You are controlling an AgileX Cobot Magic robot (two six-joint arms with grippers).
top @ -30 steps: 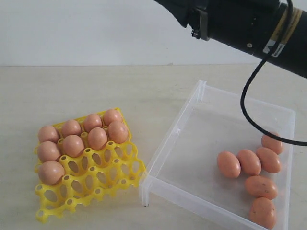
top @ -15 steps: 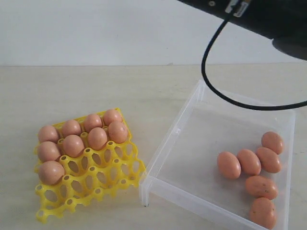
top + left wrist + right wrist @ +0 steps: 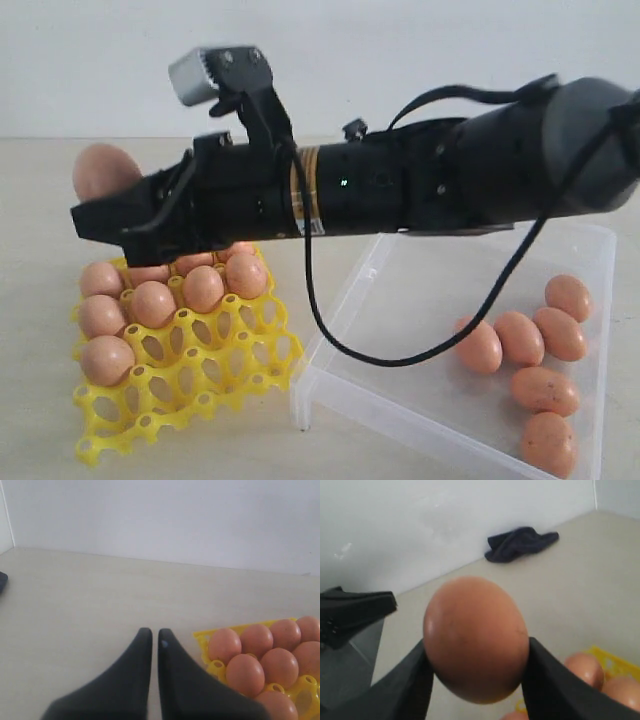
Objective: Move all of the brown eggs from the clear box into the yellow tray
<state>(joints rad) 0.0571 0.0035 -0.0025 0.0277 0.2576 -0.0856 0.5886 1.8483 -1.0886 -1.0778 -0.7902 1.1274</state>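
Egg in the grip on my right side: the right gripper [image 3: 476, 679] is clamped on one brown egg [image 3: 476, 637], with a black finger [image 3: 405, 685] pressed to each flank, and the shell fills the middle of my right wrist view. From the exterior camera I see that arm stretched across the middle to the left. It carries the egg in the air over the far left part of the yellow tray [image 3: 200, 370], clear of the eggs seated there. The tray lies on the pale table [image 3: 40, 200], and I count at least six brown eggs [image 3: 152, 302] in its far and left cups; the arm hides any others behind it. Just right of the tray is the clear box [image 3: 345, 300], its near corner almost touching the tray's edge. Six more eggs lie loose on the box floor, bunched at its right end. A black cable [image 3: 330, 340] droops from the arm over the box's left wall. My left gripper [image 3: 151, 636] has its two dark fingers drawn together to a thin slit, with nothing between them. It points at bare table just beside the tray's corner, and it is well clear of the surface. A dark cloth [image 3: 520, 542] lies crumpled on the table against the white wall [image 3: 420, 520].
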